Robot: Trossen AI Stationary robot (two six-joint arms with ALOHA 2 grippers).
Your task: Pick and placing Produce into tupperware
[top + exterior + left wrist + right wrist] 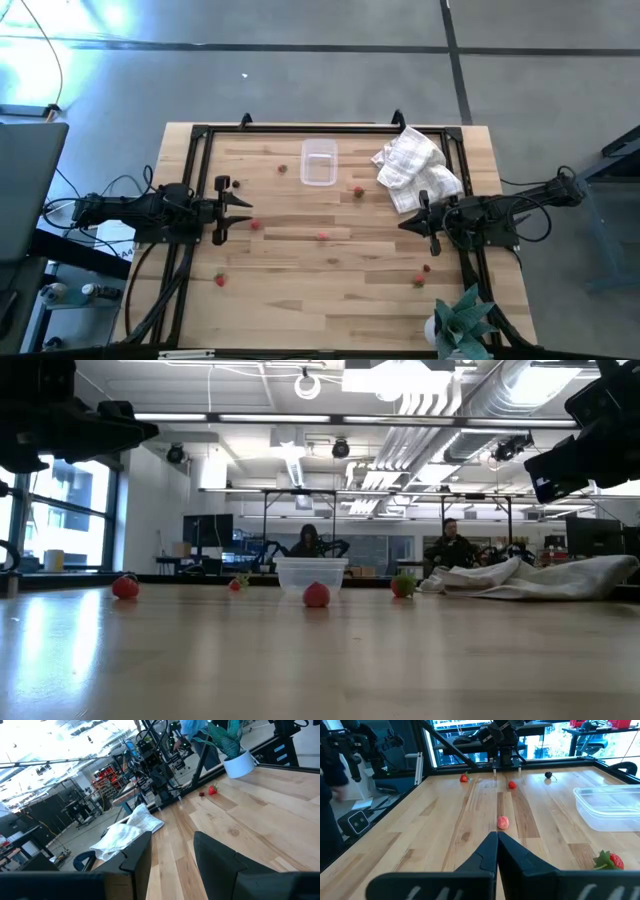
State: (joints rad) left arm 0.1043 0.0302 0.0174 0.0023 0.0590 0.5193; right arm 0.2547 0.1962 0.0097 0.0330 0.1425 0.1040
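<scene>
**Strawberries scattered, tub empty, both arms above the table**

Seen from above, with the table centre as the clock's hub, the clear tupperware (319, 162) sits at twelve o'clock near the far edge, and nothing shows inside it; the produce (323, 237) lies loose on the wood around it: one red piece just past the hub toward six, one at nine o'clock (256, 225) close to the left fingertips, one at two o'clock (358, 192) just beside the tub's corner, one at eleven o'clock (282, 169), one at seven o'clock (220, 280) near the front edge, and a pair at five o'clock (420, 281); a dark piece (235, 183) rests at ten o'clock.

The left gripper (246, 213) sits at nine o'clock, pointing inward, its jaws parted with bare wood showing between the fingers (137, 855) and nothing held; the right gripper (402, 225) sits at three o'clock, jaws pressed together on nothing, its fingertips (496, 840) aimed at a pale red piece (503, 822).

A crumpled white cloth (415, 168) lies at two o'clock, touching the table's far right part; a potted plant (462, 320) stands at five o'clock on the near corner.
</scene>
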